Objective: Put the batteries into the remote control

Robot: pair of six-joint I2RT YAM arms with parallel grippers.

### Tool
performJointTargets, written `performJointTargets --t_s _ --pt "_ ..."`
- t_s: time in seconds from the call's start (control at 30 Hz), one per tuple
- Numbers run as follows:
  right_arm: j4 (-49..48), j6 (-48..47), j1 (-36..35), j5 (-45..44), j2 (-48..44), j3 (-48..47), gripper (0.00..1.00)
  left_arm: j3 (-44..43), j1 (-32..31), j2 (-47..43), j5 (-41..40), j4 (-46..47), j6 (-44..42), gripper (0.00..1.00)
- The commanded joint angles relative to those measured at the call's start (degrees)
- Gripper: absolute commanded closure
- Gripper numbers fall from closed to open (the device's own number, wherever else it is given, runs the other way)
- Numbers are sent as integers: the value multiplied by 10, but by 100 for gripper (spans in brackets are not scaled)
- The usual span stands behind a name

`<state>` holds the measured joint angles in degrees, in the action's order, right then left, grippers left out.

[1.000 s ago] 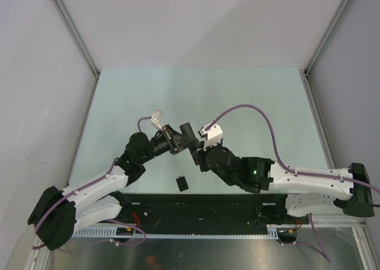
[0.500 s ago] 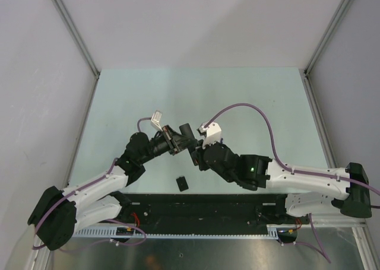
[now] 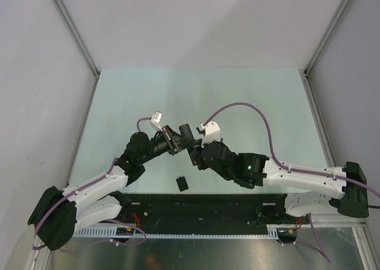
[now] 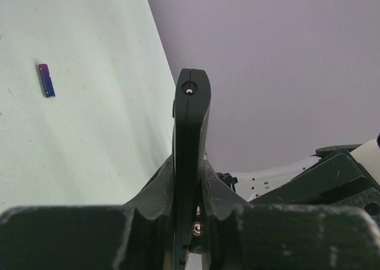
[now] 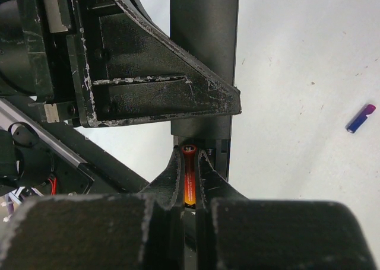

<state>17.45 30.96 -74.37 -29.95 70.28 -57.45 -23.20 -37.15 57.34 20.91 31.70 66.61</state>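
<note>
Closest to the near edge of the table (image 3: 237, 98), about midway along it, a small black squarish cover piece (image 3: 182, 182) lies flat on the pale green surface, apart from both arms.

Just beyond it, above the middle of the table, the two claws meet tip to tip. The right gripper (image 3: 195, 153) comes in from the near right corner. In its wrist view the right gripper (image 5: 189, 157) has its fingers pinched onto the red-orange battery (image 5: 189, 186), which stands lengthwise in the narrow gap between them. The battery's metal end points at the near end of the remote control (image 5: 205, 56). Whether the two touch I cannot tell.

The left gripper (image 3: 177, 140) reaches in from the near left corner. Its wrist view shows the left gripper (image 4: 190, 169) clamped on the remote control (image 4: 191, 116), which is seen edge-on as a thin dark bar rising out of the fingers and held clear of the table. From the right wrist, the scuffed black body of the left claw lies across the remote's length.

Farther out, the blue-purple battery (image 4: 46, 80) lies alone on the table surface, well apart from both claws. The right wrist view also shows the blue-purple battery (image 5: 360, 118), off to the side of the remote. The top view does not show it, so I cannot tell which edge it lies nearest.
</note>
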Motion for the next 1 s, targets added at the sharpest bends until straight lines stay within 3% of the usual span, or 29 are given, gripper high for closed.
performJointTargets --t_s 0.0,0.5,0.97 --pt "44 36 -7 96 37 6 100 -44 -3 -28 -19 151 39 100" --pt "56 58 7 92 46 5 100 -35 -2 -36 -18 168 58 100" --pt "78 69 16 87 35 -4 89 -16 -3 -18 -22 174 74 100"
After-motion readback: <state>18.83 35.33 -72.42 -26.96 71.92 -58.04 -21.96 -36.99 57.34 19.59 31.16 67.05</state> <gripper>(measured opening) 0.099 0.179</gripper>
